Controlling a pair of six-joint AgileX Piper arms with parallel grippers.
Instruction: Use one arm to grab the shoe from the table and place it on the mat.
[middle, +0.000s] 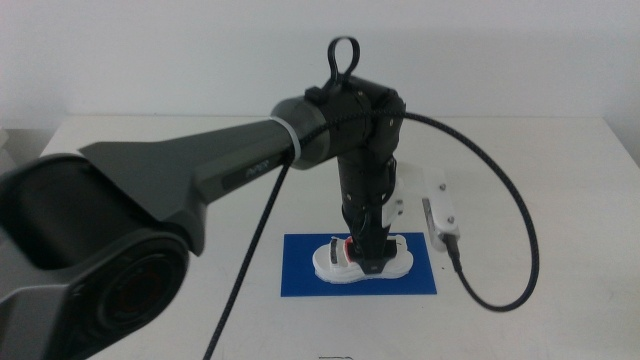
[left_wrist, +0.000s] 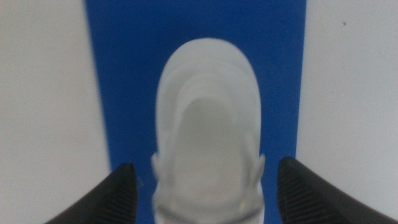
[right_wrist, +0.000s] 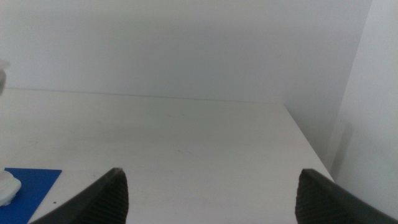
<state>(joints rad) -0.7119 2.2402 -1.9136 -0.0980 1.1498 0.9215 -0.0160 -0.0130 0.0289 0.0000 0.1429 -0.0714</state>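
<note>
Blue is what I see under the shoe (middle: 361, 259): the mat (middle: 300, 275) carries the white sandal lying across its middle, sole fully on it. My left gripper (middle: 366, 252) hangs straight down over the shoe on the mat, its jaws spread wide to either side of the sole (left_wrist: 208, 140), not pinching it as far as I can see. My right gripper (right_wrist: 211, 194) waits off the mat over the bare table (right_wrist: 186, 143), jaws spread apart.
</note>
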